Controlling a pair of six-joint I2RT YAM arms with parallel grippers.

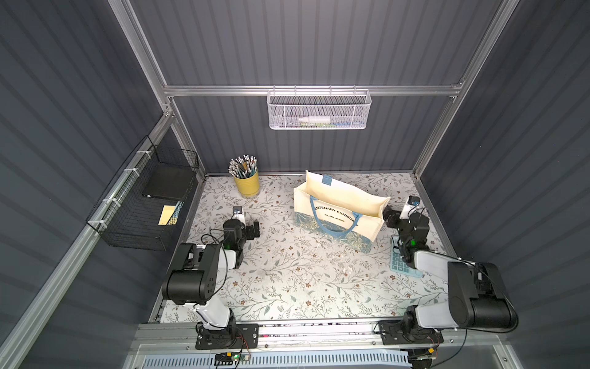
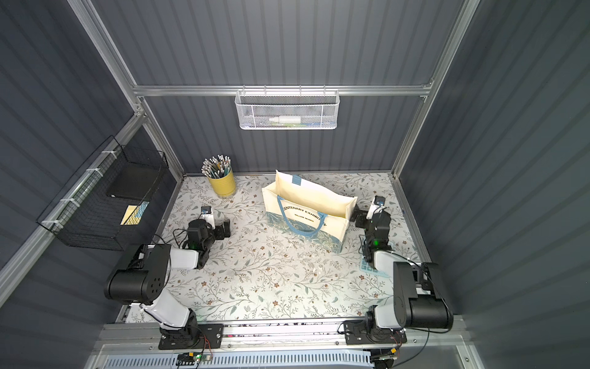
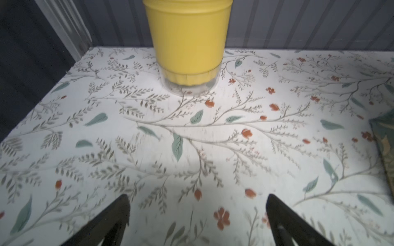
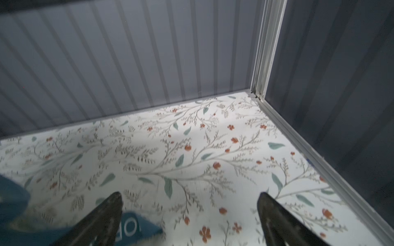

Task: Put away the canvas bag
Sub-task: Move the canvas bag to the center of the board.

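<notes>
Seeing the canvas bag (image 1: 338, 207) standing upright, mouth gaping upward, long axis slanting from just beside the right gripper (image 1: 388, 213) away toward the far side of the left gripper (image 1: 254, 230), sitting well apart from that one. Showing cream fabric, a blue-and-gold floral band skirting the base, a light-blue handle drooping across black lettering. Spreading both grippers wide, gripping nothing.
</notes>
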